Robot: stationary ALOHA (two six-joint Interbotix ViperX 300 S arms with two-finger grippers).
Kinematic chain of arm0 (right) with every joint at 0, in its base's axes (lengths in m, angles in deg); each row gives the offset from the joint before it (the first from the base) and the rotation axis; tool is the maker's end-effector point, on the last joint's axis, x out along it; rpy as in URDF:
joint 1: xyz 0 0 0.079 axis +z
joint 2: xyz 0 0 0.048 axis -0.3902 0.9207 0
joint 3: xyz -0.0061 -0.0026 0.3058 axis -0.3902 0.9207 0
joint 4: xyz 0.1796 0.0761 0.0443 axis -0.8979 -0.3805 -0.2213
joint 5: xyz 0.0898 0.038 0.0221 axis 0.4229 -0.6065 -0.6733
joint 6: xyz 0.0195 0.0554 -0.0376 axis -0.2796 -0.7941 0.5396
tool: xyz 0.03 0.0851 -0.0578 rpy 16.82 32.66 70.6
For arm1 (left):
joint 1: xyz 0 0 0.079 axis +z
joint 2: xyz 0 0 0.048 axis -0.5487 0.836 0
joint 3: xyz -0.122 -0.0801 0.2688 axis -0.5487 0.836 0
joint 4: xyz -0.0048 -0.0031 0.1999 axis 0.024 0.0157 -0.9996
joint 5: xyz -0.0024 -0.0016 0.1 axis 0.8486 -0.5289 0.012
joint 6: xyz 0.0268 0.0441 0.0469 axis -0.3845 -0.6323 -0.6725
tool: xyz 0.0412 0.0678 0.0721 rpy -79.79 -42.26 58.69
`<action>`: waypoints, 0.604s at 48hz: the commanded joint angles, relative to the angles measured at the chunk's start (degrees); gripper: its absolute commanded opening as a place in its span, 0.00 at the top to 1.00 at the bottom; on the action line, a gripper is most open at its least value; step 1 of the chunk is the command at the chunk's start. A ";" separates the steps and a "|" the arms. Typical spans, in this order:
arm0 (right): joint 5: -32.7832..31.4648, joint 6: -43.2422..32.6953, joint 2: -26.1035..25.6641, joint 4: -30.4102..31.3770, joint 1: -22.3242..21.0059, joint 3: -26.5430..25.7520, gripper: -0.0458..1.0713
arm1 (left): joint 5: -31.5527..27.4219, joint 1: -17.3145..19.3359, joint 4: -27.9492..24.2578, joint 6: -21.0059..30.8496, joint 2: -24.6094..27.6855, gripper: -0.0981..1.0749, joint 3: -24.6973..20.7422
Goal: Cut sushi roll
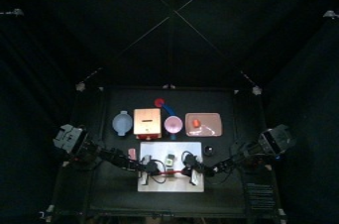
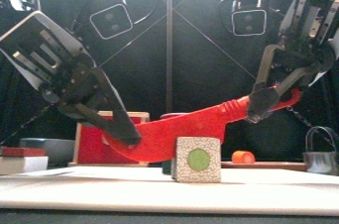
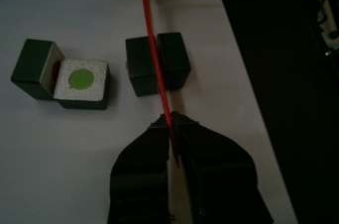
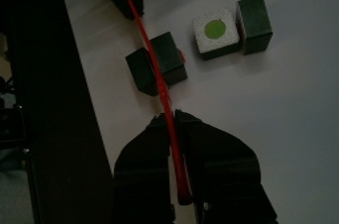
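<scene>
Sushi roll (image 3: 157,62) lies on the white board (image 3: 265,89), already in pieces: two (image 3: 59,72) apart to one side, one showing a green centre. Red knife (image 2: 199,124) spans above the seam between two more pieces, blade edge along it. Left gripper (image 2: 113,129) and right gripper (image 2: 272,99) each clamp one knife end.

The left gripper (image 3: 169,134) has its jaws closed on the end of a thin red knife (image 3: 154,50), whose blade runs between two dark sushi pieces (image 3: 157,63). Beside it on the white board (image 3: 79,10), two more pieces (image 3: 59,72) lie together, one showing a green centre.
</scene>
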 commanded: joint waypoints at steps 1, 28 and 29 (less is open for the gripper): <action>-0.35 -0.97 -0.35 -0.97 -3.43 0.26 0.79 | -0.18 -1.93 -0.26 -0.18 -0.62 0.56 -0.62; 0.35 -0.53 6.42 -7.56 0.70 -1.58 0.79 | -0.62 -3.87 2.64 -0.26 0.53 0.56 -1.41; 0.09 -0.53 6.06 -7.65 0.79 -1.49 0.79 | -0.62 -3.96 2.64 -0.26 0.44 0.56 -1.49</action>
